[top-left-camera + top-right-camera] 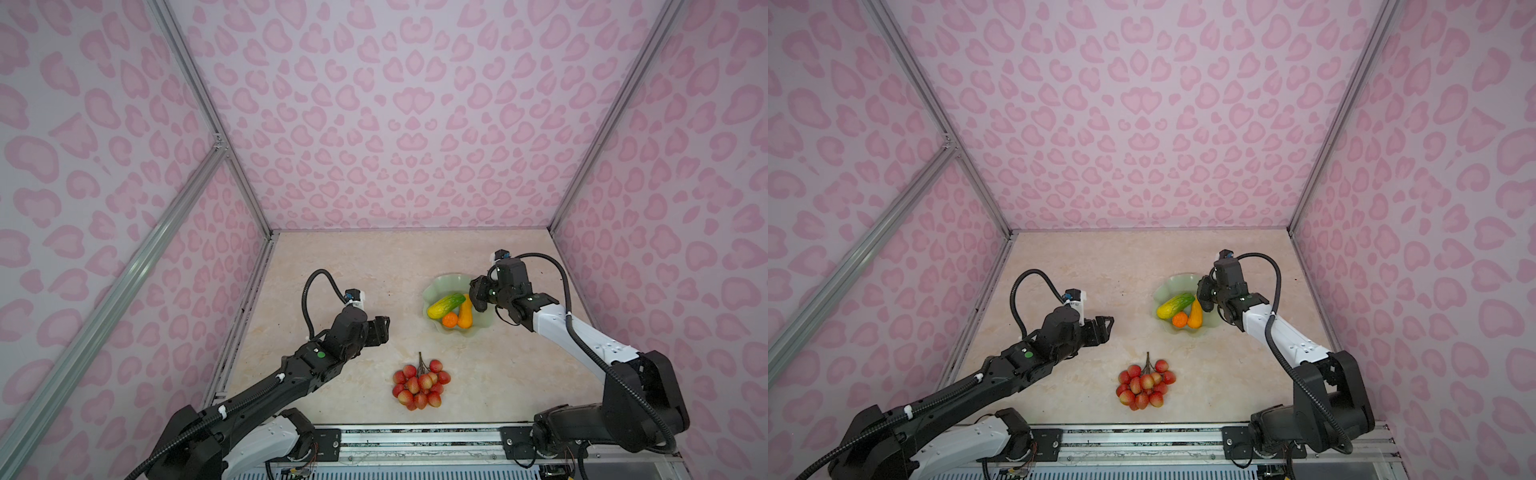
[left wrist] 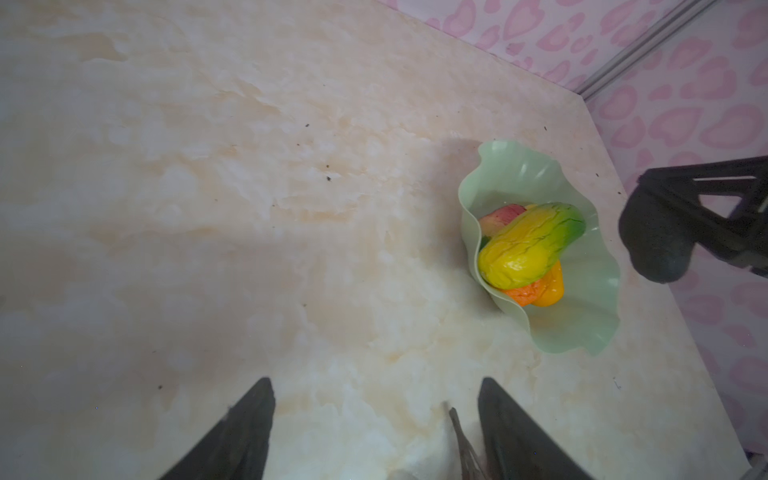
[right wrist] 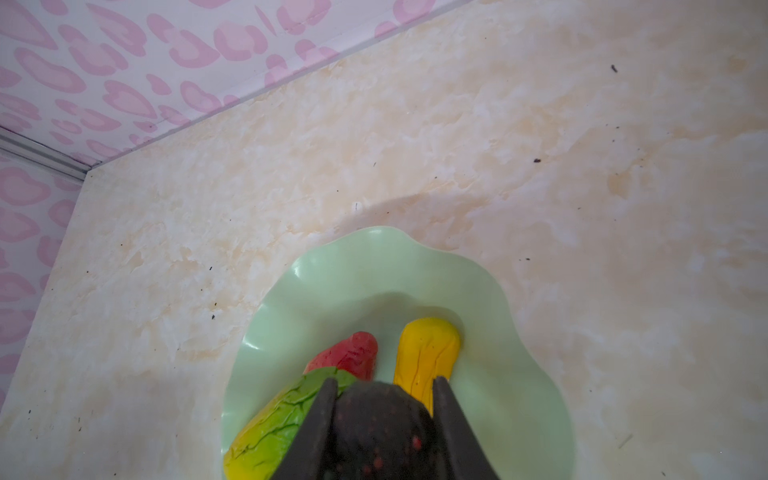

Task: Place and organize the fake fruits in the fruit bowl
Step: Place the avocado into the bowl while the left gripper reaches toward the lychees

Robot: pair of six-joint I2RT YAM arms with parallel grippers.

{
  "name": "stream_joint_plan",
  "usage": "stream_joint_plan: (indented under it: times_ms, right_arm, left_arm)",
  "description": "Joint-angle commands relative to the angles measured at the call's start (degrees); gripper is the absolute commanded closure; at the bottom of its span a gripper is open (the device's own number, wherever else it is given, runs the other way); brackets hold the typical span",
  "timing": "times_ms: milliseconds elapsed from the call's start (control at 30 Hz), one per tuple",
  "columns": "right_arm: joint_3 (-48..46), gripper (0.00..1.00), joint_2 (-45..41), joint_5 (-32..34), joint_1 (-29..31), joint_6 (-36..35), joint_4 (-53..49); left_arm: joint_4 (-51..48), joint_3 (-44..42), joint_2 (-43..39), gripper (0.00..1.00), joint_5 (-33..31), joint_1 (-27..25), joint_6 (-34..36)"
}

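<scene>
The cluster of red-pink balls (image 1: 420, 384) lies at the front of the table (image 1: 332, 266); at its one o'clock the fruit bowl (image 1: 442, 286) holds the cucumber (image 1: 446, 304), gourd (image 1: 466, 313), orange ball (image 1: 449, 319) and strawberry (image 3: 353, 353). Over the bowl the right gripper (image 3: 382, 384) clamps the blackish oblong (image 3: 380, 432). At the cluster's ten o'clock the left gripper (image 2: 376, 380) gapes, empty.

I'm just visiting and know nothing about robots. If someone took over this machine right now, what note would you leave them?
The left gripper is open and empty, hovering over the table near the berry cluster.
The right gripper is shut on the blackish fruit, above the fruit bowl.
Done: cucumber, gourd, orange ball and strawberry lie in the bowl.
Left: drop the blackish fruit in, then fetch the berry cluster.
</scene>
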Motion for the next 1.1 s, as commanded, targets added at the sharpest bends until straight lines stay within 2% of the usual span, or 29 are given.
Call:
stream_joint_plan:
  times_ms: [0, 133, 367, 533, 700, 833, 1000, 1067]
  right_arm:
    - [-0.86, 0.81, 2.46, -3.21, -1.12, 0.74, 3.59]
    - [-1.34, 0.74, 4.79, -3.74, -1.51, 1.42, 4.81]
    - [-0.55, 0.37, 4.08, -3.85, -2.56, 0.12, 4.14]
    - [-1.37, 0.23, -1.32, -1.70, -2.83, -1.18, 3.03]
    - [-2.33, 0.20, -5.53, -0.32, -2.95, -2.84, 1.92]
    - [-2.97, 0.20, -7.37, -0.49, -2.93, -2.69, 1.39]
    - [-3.37, 0.20, -8.54, -0.25, -3.09, -3.35, 0.72]
    - [-3.96, 0.20, -9.06, -0.04, -3.43, -3.16, 0.82]
  left_arm:
    - [3.39, 1.77, 4.00, 0.22, 5.15, -1.38, 0.51]
    - [2.48, 4.91, 10.62, 0.25, 9.17, -3.57, -0.06]
    - [0.20, 9.46, 19.50, 0.32, 11.87, -8.76, 0.17]
    - [-1.91, 11.17, 24.11, 0.36, 14.59, -10.97, -2.25]
    - [-4.88, 12.06, 27.64, 0.39, 13.25, -13.33, -2.81]
    - [-9.22, 15.94, 31.23, 0.42, 12.96, -14.59, -1.60]
    - [-10.44, 17.92, 33.75, 0.53, 13.82, -15.06, -1.80]
    - [-10.47, 18.24, 34.35, 0.62, 14.27, -15.06, -1.90]
